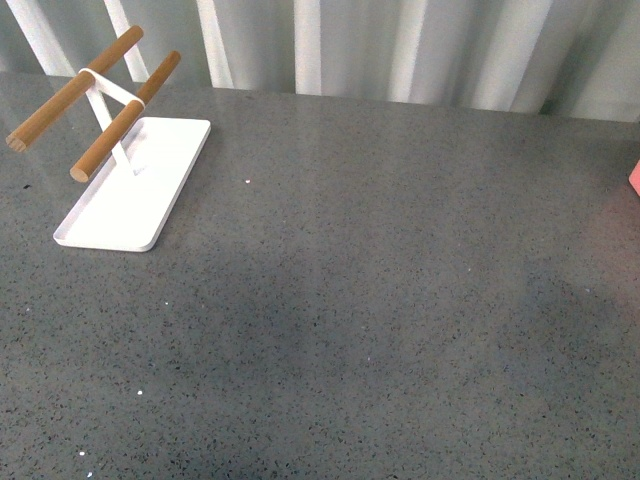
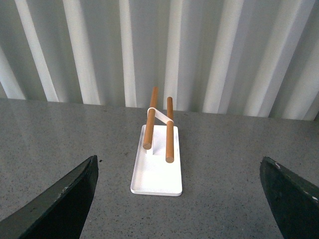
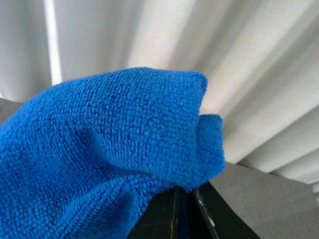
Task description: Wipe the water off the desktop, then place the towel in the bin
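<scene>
Counter: the counter [image 1: 380, 300] is a broad, flat, dark grey slab like stone, finely speckled with black and glinting white flecks. I cannot tell whether any of it is wet.
Room: a pale ribbed wall [image 1: 400, 50] of upright ridges runs along the far edge of the counter.
Far left: a white tray [image 1: 120, 215], rectangular with rounded corners and a low rim, lies on the counter. A thin white stand on it carries two round wooden rods [image 1: 75, 90] side by side, sloping.
Right edge: a sliver of something pink [image 1: 634, 178]; too little shows to name it.
Towel: the towel [image 3: 99, 149] shows only at the right wrist, bright blue, thick and nubbly, bunched into soft folds with the wall behind it.
Right end effector: the right end effector [image 3: 187, 209] has its dark jaws pressed together on a fold of the towel, which billows just beyond them.
Left end effector: the left end effector [image 2: 178, 159] is spread wide and grips nothing. Its dark fingers [image 2: 70, 199] frame the tray, which lies further off.
</scene>
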`<move>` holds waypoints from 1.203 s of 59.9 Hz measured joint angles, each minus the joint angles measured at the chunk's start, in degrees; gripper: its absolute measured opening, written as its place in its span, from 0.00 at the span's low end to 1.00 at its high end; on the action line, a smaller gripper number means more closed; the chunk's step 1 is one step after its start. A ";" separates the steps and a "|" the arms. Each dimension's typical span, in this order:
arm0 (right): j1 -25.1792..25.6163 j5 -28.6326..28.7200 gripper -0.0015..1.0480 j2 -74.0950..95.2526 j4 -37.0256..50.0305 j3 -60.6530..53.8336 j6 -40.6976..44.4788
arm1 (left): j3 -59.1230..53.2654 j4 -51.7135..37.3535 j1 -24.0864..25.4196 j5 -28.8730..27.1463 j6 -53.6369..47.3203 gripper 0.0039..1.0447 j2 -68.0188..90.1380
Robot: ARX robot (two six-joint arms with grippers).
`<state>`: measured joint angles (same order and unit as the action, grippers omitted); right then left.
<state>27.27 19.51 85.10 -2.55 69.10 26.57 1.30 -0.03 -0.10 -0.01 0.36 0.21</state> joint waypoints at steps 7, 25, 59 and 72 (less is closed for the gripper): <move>3.85 1.51 0.03 -0.37 0.09 -3.45 -0.15 | 0.00 0.00 0.00 0.00 0.00 0.94 0.00; 8.92 1.46 0.03 4.39 3.17 -12.07 -1.49 | 0.00 0.00 0.00 0.00 0.00 0.94 0.00; 9.70 -10.93 0.03 30.77 -5.92 4.66 -3.45 | 0.00 0.00 0.00 0.00 0.00 0.94 0.00; 8.85 -9.29 0.29 30.95 -10.36 8.04 -4.48 | 0.00 0.00 0.00 0.00 0.00 0.94 0.00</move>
<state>36.12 10.22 116.05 -12.91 77.14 22.09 1.30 -0.03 -0.10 -0.01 0.36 0.21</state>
